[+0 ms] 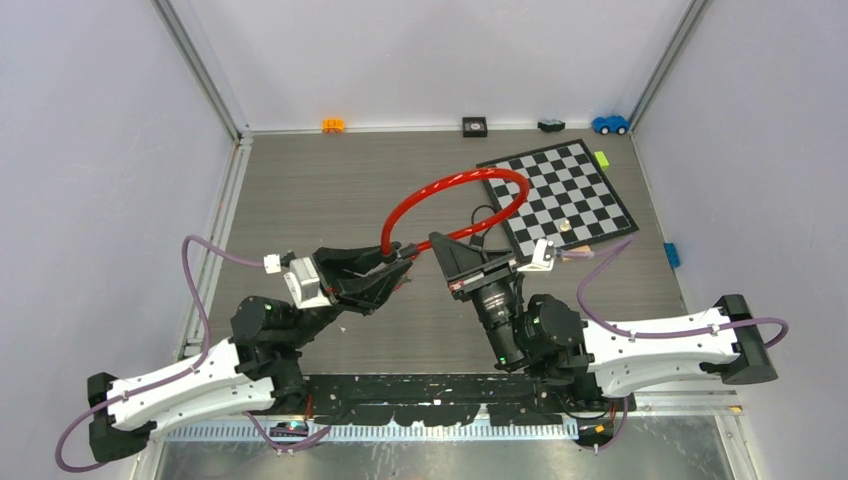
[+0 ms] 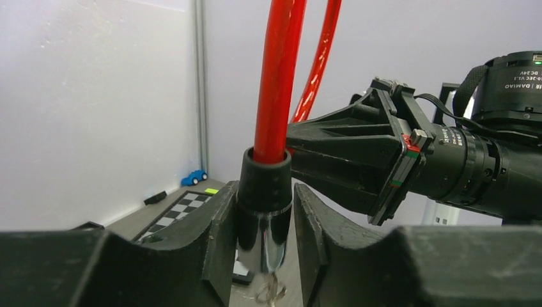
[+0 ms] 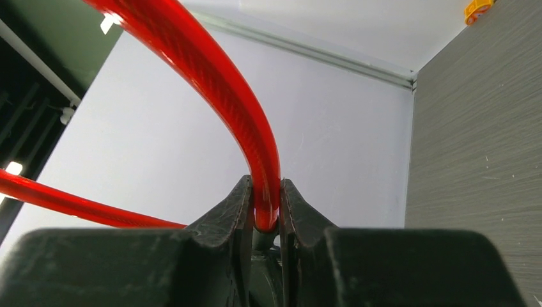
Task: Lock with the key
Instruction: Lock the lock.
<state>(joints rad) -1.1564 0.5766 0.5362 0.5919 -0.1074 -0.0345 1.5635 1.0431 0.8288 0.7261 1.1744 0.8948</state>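
Note:
A red cable lock (image 1: pixel 455 190) arcs in a loop above the table. My left gripper (image 1: pixel 398 268) is partly open around its black-collared chrome lock barrel (image 2: pixel 264 217), which is upright between the fingers (image 2: pixel 220 224). A small key ring (image 2: pixel 271 291) dangles under the barrel. My right gripper (image 1: pixel 436 243) is shut on the red cable (image 3: pixel 265 192) just above its dark end piece (image 3: pixel 265 238). The two grippers face each other closely at mid-table, tips a short gap apart. The right gripper's black fingers (image 2: pixel 345 160) show beside the barrel in the left wrist view.
A black-and-white chessboard (image 1: pixel 580 180) lies at back right with a small pale piece (image 1: pixel 565 226) and a green block (image 1: pixel 601 158). Along the back wall are an orange toy (image 1: pixel 333 125), two black items (image 1: pixel 475 126) and a blue car (image 1: pixel 610 124). A blue block (image 1: pixel 672 254) lies at the right.

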